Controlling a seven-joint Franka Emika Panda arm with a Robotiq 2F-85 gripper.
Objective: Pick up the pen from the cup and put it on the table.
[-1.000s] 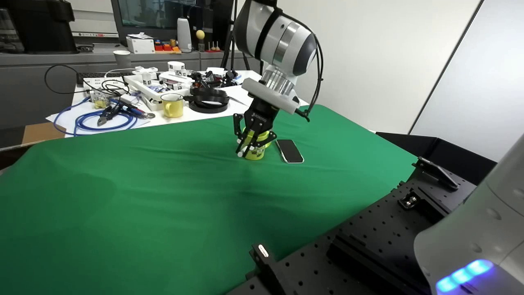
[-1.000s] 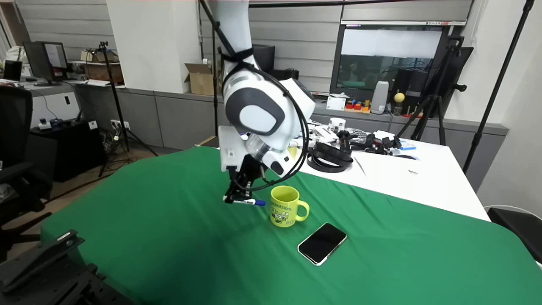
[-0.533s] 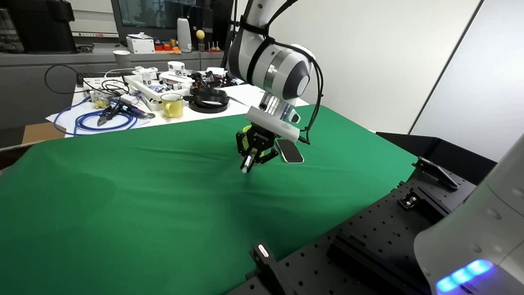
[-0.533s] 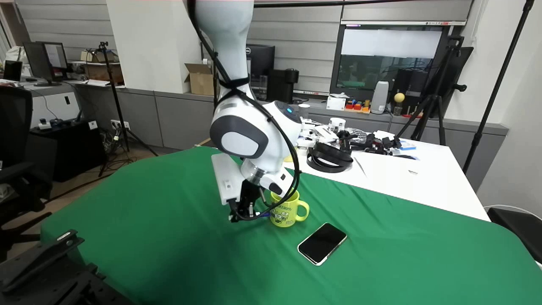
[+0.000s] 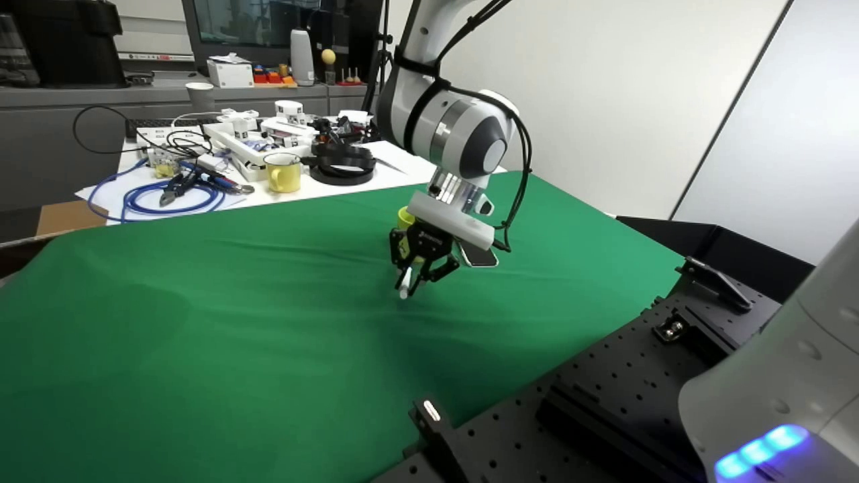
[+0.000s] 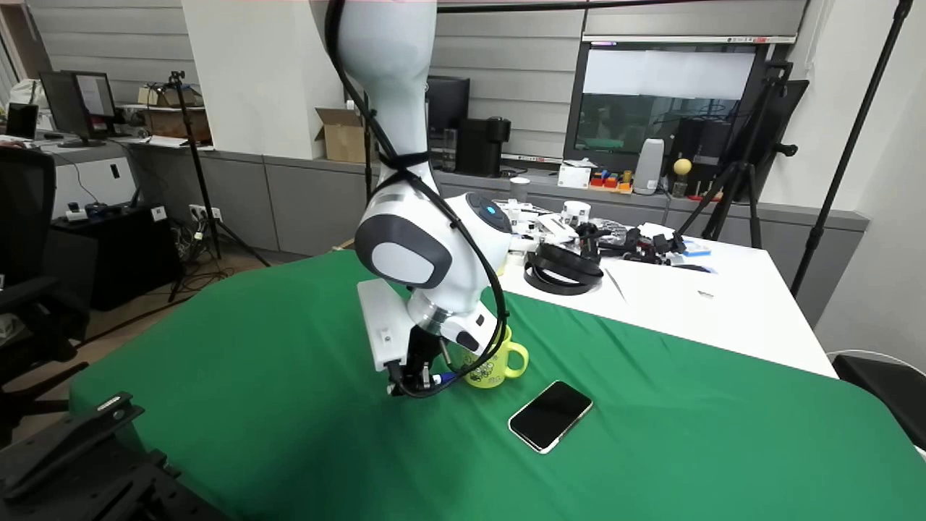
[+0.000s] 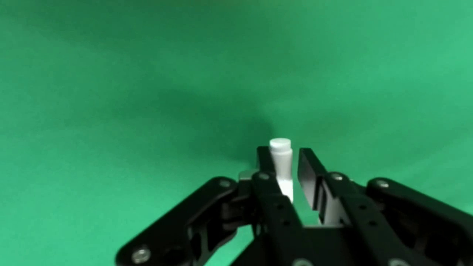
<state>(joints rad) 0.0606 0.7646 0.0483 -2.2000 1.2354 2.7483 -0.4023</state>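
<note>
The pen, white with a blue cap, lies level low over the green-clothed table (image 5: pixel 268 335). Its white end (image 5: pixel 405 284) points out of the jaws, and its blue cap (image 6: pixel 446 378) is by the cup's side. My gripper (image 5: pixel 408 287) is slightly open around it. In the wrist view the pen (image 7: pixel 283 162) sits against the left finger, with a narrow gap to the right finger. Whether the pen touches the cloth cannot be told. The yellow-green cup (image 6: pixel 496 367) stands upright beside the gripper, partly hidden by the arm in both exterior views, and is out of the wrist view.
A phone (image 6: pixel 551 417) lies flat near the cup. Behind, a white table (image 6: pixel 723 311) holds cables, black rings and a yellow mug (image 5: pixel 283 176). A black perforated mounting plate (image 5: pixel 604 396) borders the cloth by the robot base. Loose cables hang from the arm.
My gripper has moved down with the pen, from above the table to close over the cloth beside the cup. The fingers have spread slightly apart. The cup and phone have not moved.
</note>
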